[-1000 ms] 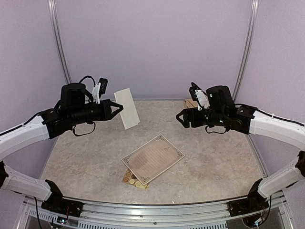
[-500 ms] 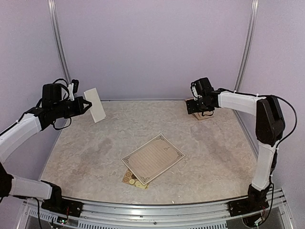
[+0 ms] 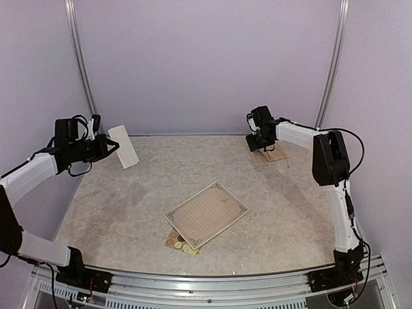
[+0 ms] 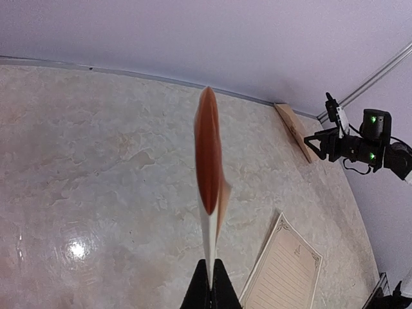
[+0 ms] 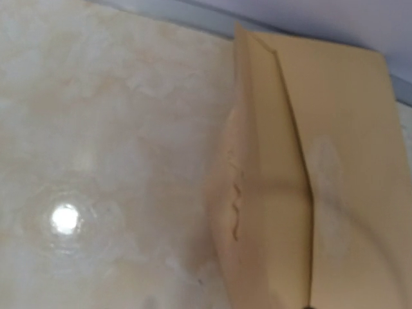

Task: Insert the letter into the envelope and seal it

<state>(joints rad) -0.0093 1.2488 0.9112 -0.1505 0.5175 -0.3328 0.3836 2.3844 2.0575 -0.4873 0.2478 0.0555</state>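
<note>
Your right claw is stretched out to the far right corner of the table, just over the envelope. Its fingers are apart. That reach is the main worry. The envelope lies flat and thin near the back wall with nothing to get under, so too steep a descent could crease it or shove it against the wall instead of lifting it. The wrist view shows a wrinkle along its fold. Your left claw is clamped on one edge of a pale sheet, held in the air at the far left, well apart from everything else. Pinched so narrowly, it could swing or slide out on a quick move. The letter lies mid-table, overlapping the sticker sheet, so lifting it may drag the stickers along. Being bigger than the envelope, it probably will not go in unfolded.
</note>
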